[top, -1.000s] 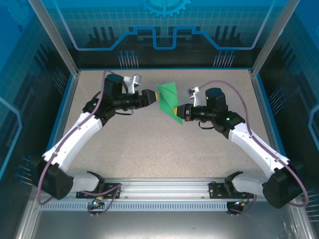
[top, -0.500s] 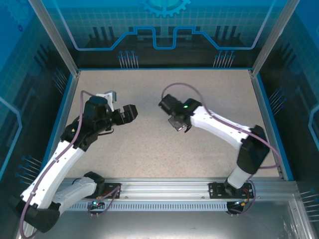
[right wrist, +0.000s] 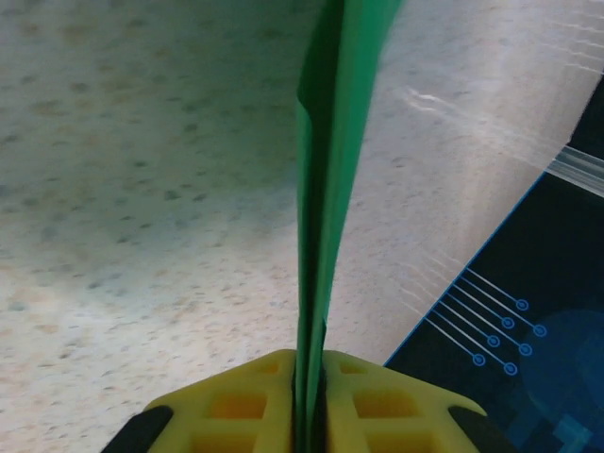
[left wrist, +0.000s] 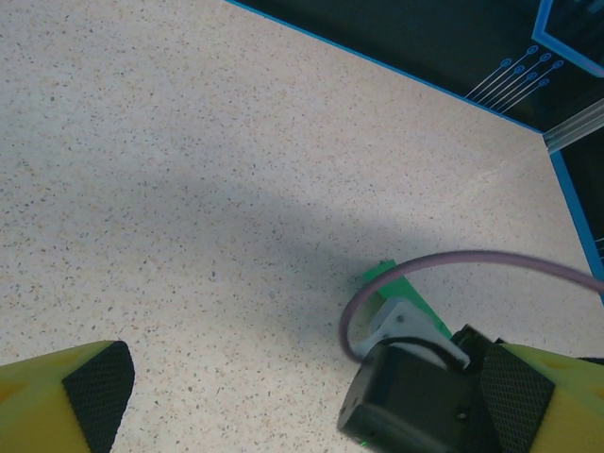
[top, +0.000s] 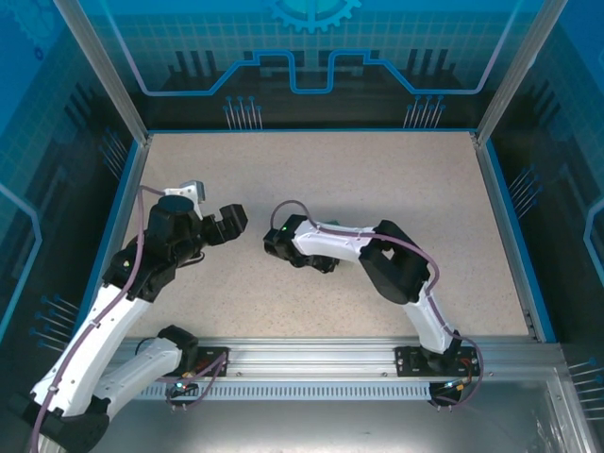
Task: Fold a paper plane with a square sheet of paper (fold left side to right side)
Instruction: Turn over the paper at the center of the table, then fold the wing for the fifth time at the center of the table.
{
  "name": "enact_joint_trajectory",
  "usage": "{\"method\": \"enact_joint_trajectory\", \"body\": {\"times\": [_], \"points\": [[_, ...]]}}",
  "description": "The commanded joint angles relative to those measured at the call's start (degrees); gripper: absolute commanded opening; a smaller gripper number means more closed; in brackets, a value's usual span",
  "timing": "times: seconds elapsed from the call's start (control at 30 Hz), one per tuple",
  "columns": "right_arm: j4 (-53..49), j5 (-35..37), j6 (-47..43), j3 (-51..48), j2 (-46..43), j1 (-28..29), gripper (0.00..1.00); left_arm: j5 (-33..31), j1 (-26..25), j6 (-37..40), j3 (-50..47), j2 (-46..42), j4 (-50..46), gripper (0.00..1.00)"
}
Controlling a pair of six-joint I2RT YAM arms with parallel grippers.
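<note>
The square sheet of paper (right wrist: 335,142) is folded into a narrow green shape. It stands edge-on, pinched between the yellow fingers of my right gripper (right wrist: 309,368), which is shut on it. From the left wrist view a green corner of the paper (left wrist: 385,277) lies low over the table, just behind the right arm's black wrist (left wrist: 411,401). Seen from above, the right arm's wrist (top: 283,241) is bent low at mid-table and covers the paper. My left gripper (top: 232,222) sits a little to its left, open and holding nothing, its left gripper fingers (left wrist: 94,387) far apart.
The speckled tabletop (top: 377,179) has a blue rim (top: 311,132) and dark walls around it. A metal rail (top: 311,354) runs along the near edge. The right arm's purple cable (left wrist: 453,264) loops above the paper.
A second ago both grippers held the paper raised near the table's back. The left gripper has let go, opened and drawn back left. The right arm swung left and low with the paper.
</note>
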Motion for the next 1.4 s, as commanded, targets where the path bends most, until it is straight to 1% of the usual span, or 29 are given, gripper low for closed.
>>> {"method": "enact_joint_trajectory", "body": {"times": [0.0, 0.1, 0.17, 0.23, 0.37, 0.47, 0.5, 0.6, 0.67, 0.8, 0.87, 0.97, 1.0, 1.17, 1.27, 1.37], "points": [[-2.5, -5.3, -0.8, 1.0, 0.7, 2.4, 0.19, -0.2, 0.5, -0.6, -0.9, 0.3, -1.1, 0.99], [-1.1, -11.6, -1.6, 0.2, 0.0, 3.2, 0.31, 0.9, 0.6, -1.2, -0.9, 1.0, -1.0, 0.99], [0.7, -16.2, -1.4, -1.0, -1.8, 3.1, 0.4, 2.3, 0.6, -1.6, -0.7, 1.7, -0.8, 0.99], [1.6, -19.3, -0.7, -1.9, -4.4, 2.8, 0.49, 3.6, 0.7, -2.1, -0.4, 2.6, -0.8, 0.99], [3.2, -24.9, 0.7, -4.1, -11.4, 1.2, 0.66, 8.4, 1.4, -4.0, -0.8, 4.5, 0.9, 0.99], [5.8, -29.9, 1.4, -7.5, -18.7, -0.8, 0.79, 13.8, 1.8, -5.6, -3.1, 6.0, 4.8, 0.99], [6.9, -31.7, 1.5, -8.7, -21.1, -1.7, 0.81, 15.5, 1.8, -5.9, -3.7, 6.6, 6.0, 0.99], [11.3, -36.5, 2.4, -13.7, -29.2, -5.4, 0.87, 21.4, 1.8, -7.0, -6.2, 10.1, 10.6, 0.97], [14.8, -39.8, 3.2, -17.4, -34.7, -9.1, 0.88, 25.6, 1.9, -8.1, -8.0, 12.9, 14.1, 0.94], [23.1, -45.6, 5.3, -25.2, -44.7, -16.3, 0.94, 31.5, 1.6, -11.1, -11.5, 18.2, 22.0, 0.89], [28.5, -48.6, 6.7, -29.2, -49.7, -19.8, 0.94, 33.5, 0.9, -12.9, -13.2, 21.4, 26.8, 0.89], [34.6, -51.4, 9.2, -34.1, -55.4, -23.8, 0.96, 33.8, -1.5, -13.8, -13.8, 26.5, 30.7, 0.88], [36.2, -51.9, 9.9, -35.3, -56.8, -24.7, 0.99, 34.0, -2.3, -13.9, -13.7, 28.0, 31.8, 0.88], [43.6, -58.6, 13.9, -41.9, -63.3, -30.3, 0.99, 34.6, -5.9, -13.8, -11.5, 37.1, 36.9, 0.87], [48.4, -63.5, 17.4, -47.6, -66.8, -34.4, 0.99, 35.5, -7.0, -14.1, -9.5, 42.3, 39.8, 0.86], [52.7, -66.1, 21.0, -51.9, -70.7, -37.4, 0.99, 36.5, -8.1, -13.8, -6.3, 47.6, 40.9, 0.84]]}}
